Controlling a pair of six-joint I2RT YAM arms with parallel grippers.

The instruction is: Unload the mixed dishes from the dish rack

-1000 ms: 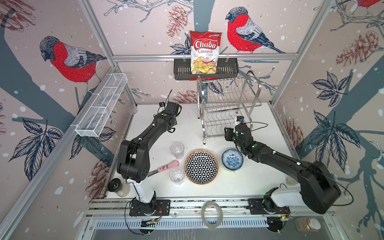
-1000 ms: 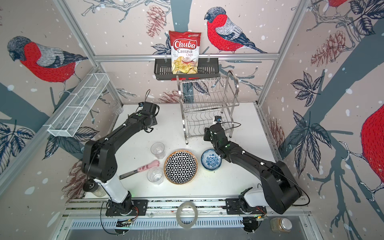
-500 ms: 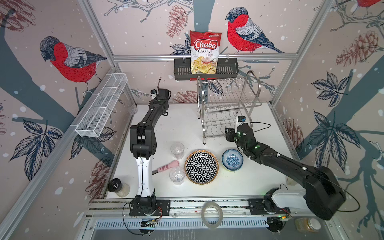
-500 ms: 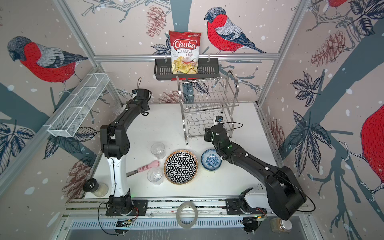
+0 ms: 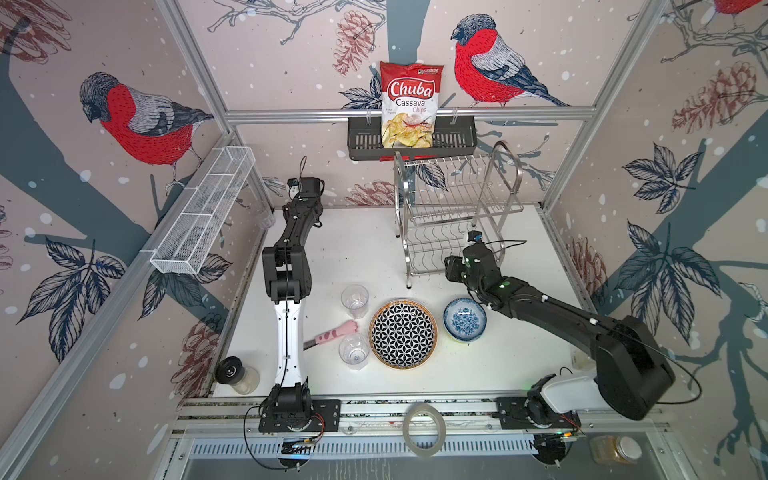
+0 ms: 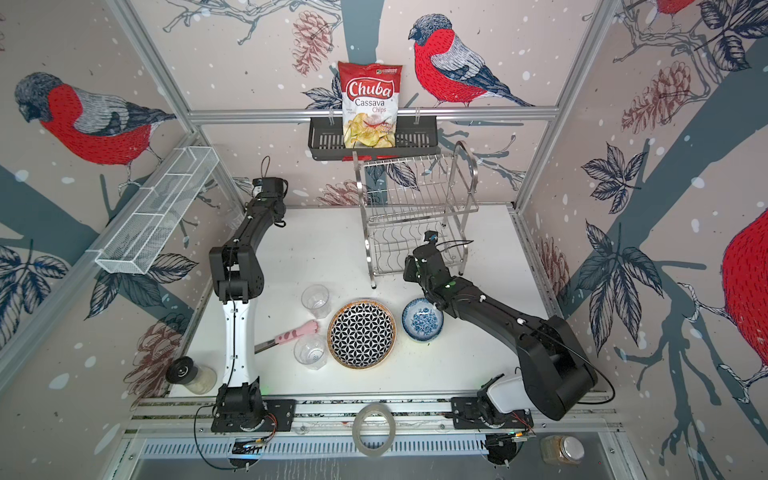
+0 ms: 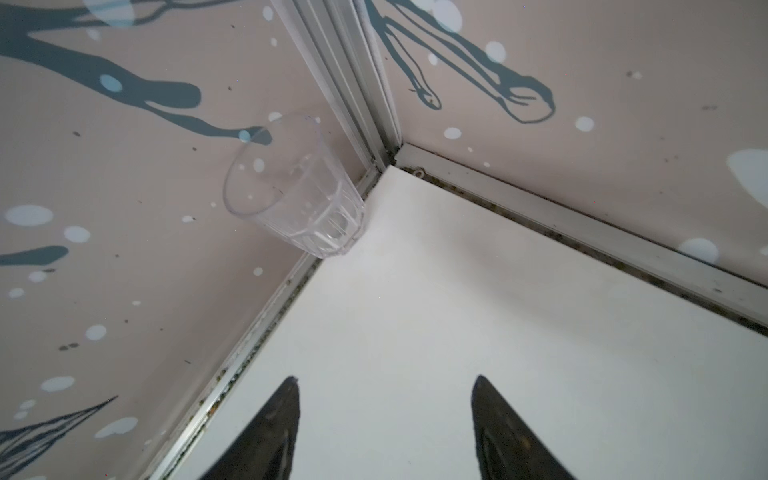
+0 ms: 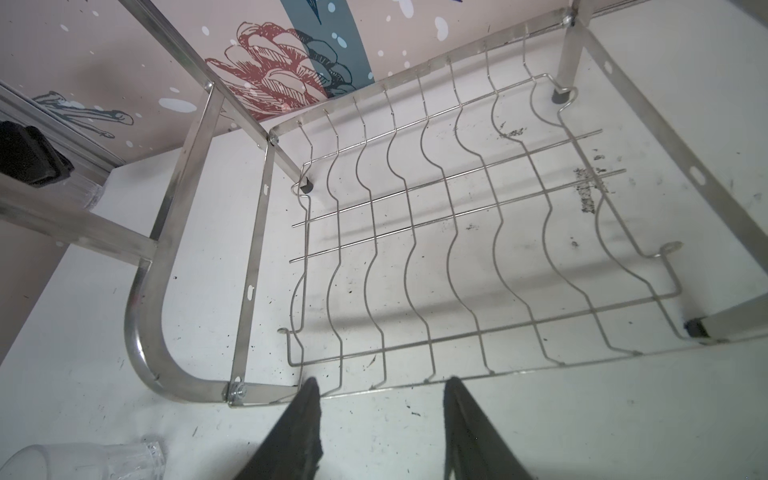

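Upper left of a top view: clear ribbed glass [image 5: 264, 216] standing in the far corner of the white table [image 5: 361, 249], tight by the frame post. Left gripper [image 7: 385, 379] short of it, jaws wide, empty. Expect a skewed approach to strike the wall or tip the glass. Centre: clear glass nearer the rack [image 5: 354, 296], clear glass nearer the front rail [image 5: 353, 351], pink paw-handled utensil [image 5: 336, 332], round black-and-white geometric plate [image 5: 403, 332], blue-floral bowl [image 5: 464, 320], all on the table. Right of centre: two-tier shiny steel wire dish rack [image 8: 253, 266], shelves apparently bare. Right gripper [image 8: 382, 382] at the lower shelf edge, jaws moderately parted, holding nothing. Avoid snagging fingertips in the wavy wires: likely to drag the light rack.
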